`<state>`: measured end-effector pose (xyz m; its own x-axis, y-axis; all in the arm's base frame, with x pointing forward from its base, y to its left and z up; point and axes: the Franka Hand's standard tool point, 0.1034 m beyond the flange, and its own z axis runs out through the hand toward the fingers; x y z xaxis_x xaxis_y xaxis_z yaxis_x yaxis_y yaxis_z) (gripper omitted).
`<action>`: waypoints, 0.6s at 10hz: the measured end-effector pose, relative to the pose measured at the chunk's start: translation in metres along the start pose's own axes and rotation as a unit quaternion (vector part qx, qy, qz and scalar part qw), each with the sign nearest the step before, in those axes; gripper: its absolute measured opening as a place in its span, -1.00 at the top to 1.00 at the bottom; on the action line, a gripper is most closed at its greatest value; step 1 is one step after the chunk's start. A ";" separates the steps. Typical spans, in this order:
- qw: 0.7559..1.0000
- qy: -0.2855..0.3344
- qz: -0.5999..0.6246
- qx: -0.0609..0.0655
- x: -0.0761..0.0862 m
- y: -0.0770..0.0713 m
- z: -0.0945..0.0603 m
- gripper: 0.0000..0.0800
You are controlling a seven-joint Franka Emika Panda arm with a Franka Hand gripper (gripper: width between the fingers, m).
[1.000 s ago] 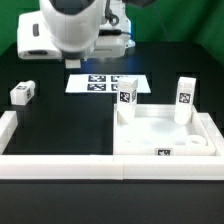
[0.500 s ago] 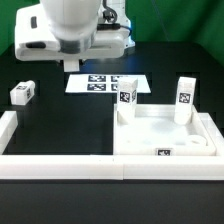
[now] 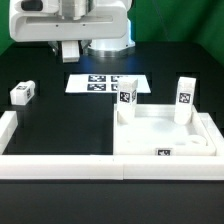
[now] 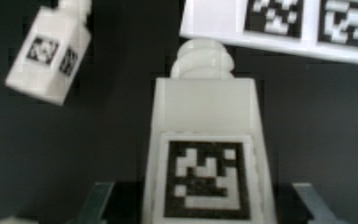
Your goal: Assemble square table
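My gripper (image 4: 202, 205) is shut on a white leg (image 4: 202, 130) with a black-and-white tag, and one finger (image 4: 108, 203) shows on each side of it. In the exterior view the gripper (image 3: 70, 50) hangs with this leg above the table, at the back left of the marker board (image 3: 105, 83). The white square tabletop (image 3: 150, 138) lies at the front right. Two tagged legs (image 3: 127, 97) (image 3: 185, 100) stand upright on its back corners. Another leg (image 3: 22, 93) lies loose on the black table at the left, and it shows in the wrist view too (image 4: 51, 55).
White border walls run along the front (image 3: 60, 166) and the left (image 3: 8, 128) of the black table. The marker board (image 4: 282, 25) lies beyond the held leg in the wrist view. A white rounded piece (image 3: 197, 146) lies inside the tabletop at its right.
The arm has risen and come forward, lifting the held leg higher above the table beside the marker board. The tabletop and the other legs have not moved.
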<state>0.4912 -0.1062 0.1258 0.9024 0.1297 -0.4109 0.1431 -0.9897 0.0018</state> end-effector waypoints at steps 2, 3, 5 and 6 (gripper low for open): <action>0.998 0.064 0.000 -0.006 0.008 0.002 -0.006 0.28; 0.994 0.107 0.004 -0.010 0.024 0.005 -0.018 0.28; 0.990 0.138 0.007 -0.009 0.039 0.006 -0.034 0.28; 0.987 0.158 0.007 -0.015 0.044 0.006 -0.039 0.28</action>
<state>0.5481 -0.1040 0.1432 0.9855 0.1330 -0.1054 0.1373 -0.9899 0.0345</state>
